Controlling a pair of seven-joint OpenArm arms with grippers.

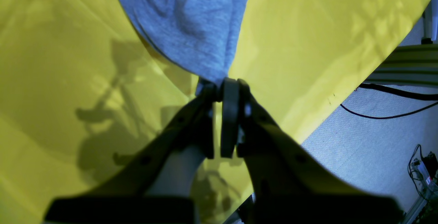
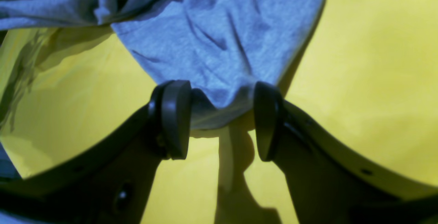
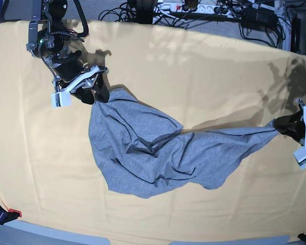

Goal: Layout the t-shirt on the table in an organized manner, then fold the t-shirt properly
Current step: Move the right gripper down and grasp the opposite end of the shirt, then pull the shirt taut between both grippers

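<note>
Base view: items listed left to right.
Right gripper [image 3: 99,92]: far left of the table, jaws spread wide, a shirt corner lying between the pads without being pinched; its fingertips [image 2: 176,118] stand apart on either side of the cloth.
T-shirt [image 3: 153,153]: heather-grey, plain side up, rumpled, spread across the middle of the table and stretched out to a narrow tip at the right.
Table [image 3: 194,66]: pale yellow-orange creased cloth, extending well beyond the shirt on all sides.
Left gripper [image 3: 281,125]: right edge of the table, jaws clamped tight on the shirt's drawn-out tip.
Cables [image 3: 204,10]: beyond the far edge.
</note>
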